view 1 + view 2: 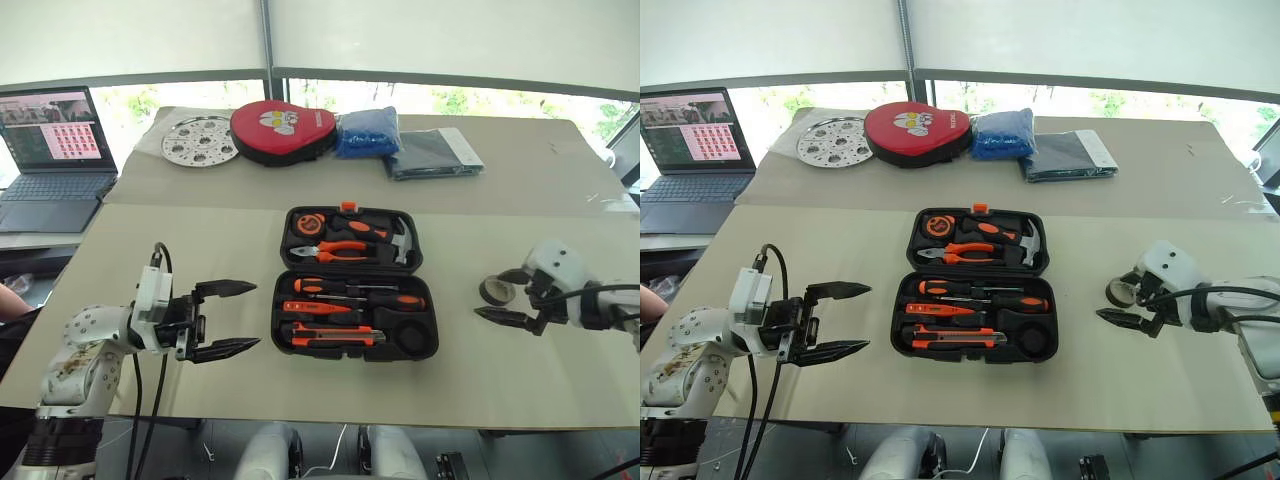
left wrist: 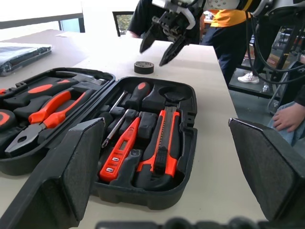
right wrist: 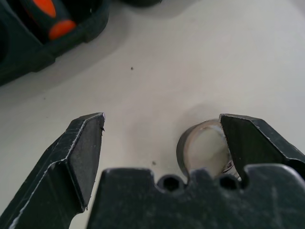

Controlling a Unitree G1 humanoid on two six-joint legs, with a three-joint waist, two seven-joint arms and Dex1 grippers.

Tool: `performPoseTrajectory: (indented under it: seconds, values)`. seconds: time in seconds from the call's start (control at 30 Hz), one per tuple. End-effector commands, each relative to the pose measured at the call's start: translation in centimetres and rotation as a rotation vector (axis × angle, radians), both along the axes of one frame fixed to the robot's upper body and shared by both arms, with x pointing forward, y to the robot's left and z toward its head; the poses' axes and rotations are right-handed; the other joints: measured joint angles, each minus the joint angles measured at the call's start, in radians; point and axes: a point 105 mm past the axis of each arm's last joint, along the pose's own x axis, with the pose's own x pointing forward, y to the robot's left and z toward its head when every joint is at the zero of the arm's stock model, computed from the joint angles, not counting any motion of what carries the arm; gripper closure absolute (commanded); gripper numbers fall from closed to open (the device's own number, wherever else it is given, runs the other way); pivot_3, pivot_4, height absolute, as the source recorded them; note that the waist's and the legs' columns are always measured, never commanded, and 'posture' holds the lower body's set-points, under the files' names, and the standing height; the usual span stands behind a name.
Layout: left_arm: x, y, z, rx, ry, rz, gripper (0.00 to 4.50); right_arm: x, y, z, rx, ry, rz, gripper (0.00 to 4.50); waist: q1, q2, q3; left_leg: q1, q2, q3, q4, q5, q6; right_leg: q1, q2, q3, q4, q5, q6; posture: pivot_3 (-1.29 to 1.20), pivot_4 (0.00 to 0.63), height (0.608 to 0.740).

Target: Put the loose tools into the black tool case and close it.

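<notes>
Lying open at the middle of the beige table [image 1: 200, 240], nearer its front edge, the flat black plastic tool case [image 1: 357, 283] holds two orange-and-black screwdrivers [image 1: 350, 291], a slim orange tester pen [image 1: 315, 308] and an orange-black utility knife [image 1: 335, 338] in its front half. Off to its left the left gripper [image 1: 230, 318] hangs with fingers spread wide, holding nothing. Toward the table's right edge the small dark tape roll [image 1: 494, 289] lies loose, with the right gripper [image 1: 497, 318] just beside it, fingers apart and empty.

From the left wrist, the case sits beyond the two wide-spread fingers [image 2: 66, 176], and the tape roll [image 2: 144, 67] lies on the table past it, under the right gripper [image 2: 159, 45].

From the right wrist, the open fingers [image 3: 81, 152] hang over bare table, one finger partly covering the roll [image 3: 202, 148].
</notes>
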Motion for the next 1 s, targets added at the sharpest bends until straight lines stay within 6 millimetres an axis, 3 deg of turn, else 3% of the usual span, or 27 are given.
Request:
performPoseTrajectory:
  seconds: [0.03, 0.37, 0.47, 0.53, 0.63, 0.77, 0.9, 1.0]
  values:
    - [-0.1, -0.7, 1.1, 0.002, -0.067, -0.022, 0.00, 0.7, -1.2, -0.2, -0.060, 0.024, -0.033, 1.02, -0.004, 0.000, 0.000, -0.001, 0.000, 0.001, 0.001, 0.000, 0.001, 0.000, 0.000, 0.000, 0.000, 0.000, 0.001, 0.00, 0.150, 0.740]
    - [0.2, -1.2, 1.4, 0.000, -0.089, -0.051, 0.00, 2.2, -2.6, -2.3, -0.085, 0.045, -0.036, 4.38, -0.012, -0.001, 0.000, 0.003, 0.000, 0.003, 0.000, 0.000, 0.000, 0.002, 0.000, 0.002, 0.001, 0.001, 0.003, 0.00, 0.150, 0.740]
    - [0.1, -1.0, 1.1, 0.004, -0.088, -0.051, 0.00, 2.6, -2.8, -1.6, -0.074, 0.001, -0.011, 4.48, -0.016, -0.001, 0.000, 0.005, 0.000, 0.004, 0.001, 0.000, 0.000, 0.002, 0.000, 0.003, 0.001, 0.001, 0.003, 0.00, 0.150, 0.740]
    - [0.1, -0.8, 0.8, 0.011, -0.084, -0.046, 0.00, 2.6, -1.9, -0.4, -0.048, -0.033, 0.068, 4.48, -0.017, -0.001, 0.000, 0.005, 0.000, 0.005, 0.001, 0.000, 0.000, 0.002, 0.000, 0.003, 0.001, 0.001, 0.003, 0.00, 0.150, 0.740]
    - [-0.1, -0.5, 0.4, 0.024, -0.075, -0.041, 0.00, 1.7, 2.0, 2.2, 0.096, -0.038, 0.235, 4.48, -0.020, 0.000, 0.000, 0.005, 0.000, 0.005, 0.000, 0.000, 0.000, 0.001, 0.000, 0.004, 0.001, 0.001, 0.003, 0.00, 0.150, 0.740]
    - [-0.2, 0.0, -0.1, 0.041, -0.068, -0.032, 0.00, -1.2, 8.2, 4.3, 0.272, 0.125, 0.382, 4.48, -0.030, 0.000, 0.001, 0.005, 0.002, 0.005, 0.000, 0.001, -0.001, 0.000, 0.000, 0.004, 0.002, 0.001, 0.003, 0.00, 0.150, 0.740]
    - [-0.2, -0.1, -0.3, 0.045, -0.067, -0.029, 0.00, -3.9, 12.7, 3.7, 0.327, 0.269, 0.457, 4.48, -0.027, 0.000, 0.001, 0.004, 0.002, 0.003, -0.001, 0.000, -0.002, 0.000, -0.002, 0.002, 0.002, 0.001, 0.003, 0.00, 0.150, 0.740]
    - [-0.4, -0.3, -0.4, 0.049, -0.064, -0.033, 0.00, -4.7, 14.1, 2.3, 0.304, 0.334, 0.448, 4.48, -0.018, 0.000, 0.001, 0.003, 0.002, 0.001, 0.000, -0.002, -0.001, 0.000, -0.005, 0.000, 0.001, 0.001, 0.002, 0.00, 0.150, 0.740]
